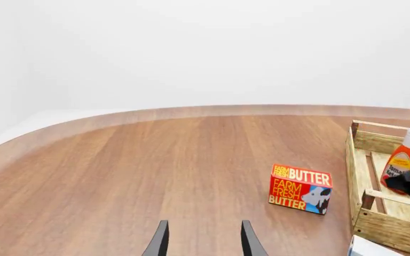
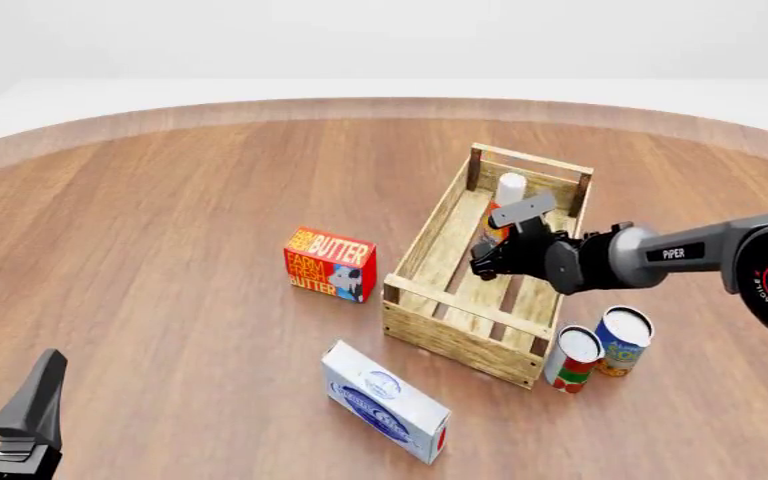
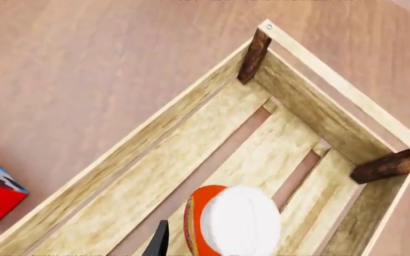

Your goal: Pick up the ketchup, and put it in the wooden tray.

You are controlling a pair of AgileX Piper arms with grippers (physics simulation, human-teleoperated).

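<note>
Orange-red ketchup (image 2: 507,205) stands upright inside the tray (image 2: 427,243), near its far end, clasped by the right pincer (image 2: 494,262). Left pincer (image 1: 203,240) hangs agape over bare bench (image 2: 157,230), holding nothing.

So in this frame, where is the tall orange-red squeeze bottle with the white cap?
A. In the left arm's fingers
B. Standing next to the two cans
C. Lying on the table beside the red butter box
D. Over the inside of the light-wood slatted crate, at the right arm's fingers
D: the tall orange-red squeeze bottle with the white cap sits within the light-wood slatted crate's outline at the right gripper, and the wrist view shows the slats below it.
</note>
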